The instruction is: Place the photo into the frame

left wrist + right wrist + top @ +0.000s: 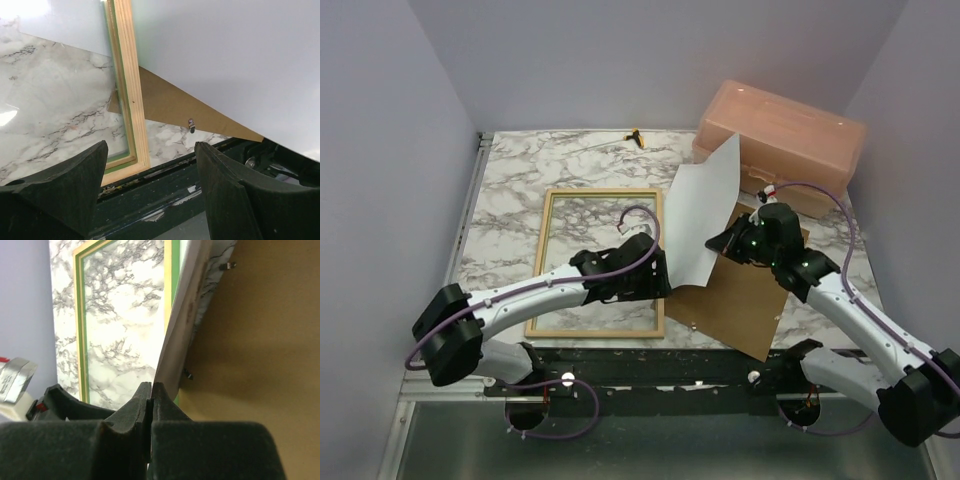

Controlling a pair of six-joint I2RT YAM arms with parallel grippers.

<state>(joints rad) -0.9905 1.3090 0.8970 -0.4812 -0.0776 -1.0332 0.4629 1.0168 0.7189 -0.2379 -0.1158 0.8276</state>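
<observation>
Right gripper (728,240) pinches the large white paper photo (705,215), tilted up over the marble table's (520,170) middle, beside the thin light-wood rectangular frame (542,262). Left gripper (655,272) hovers, jaws wide. Next, I'd say: swing it left, lay it inside the rails.

We see raised photo (705,215) standing as wall mid-table, over right rail of frame (605,191); orange box (782,140) crowds far right corner; frame opening reachable from above.

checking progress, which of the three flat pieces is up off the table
The white photo: it stands curled up, pinched at its edge by the right claw, while the wooden frame and the brown backing board lie flat.
</observation>
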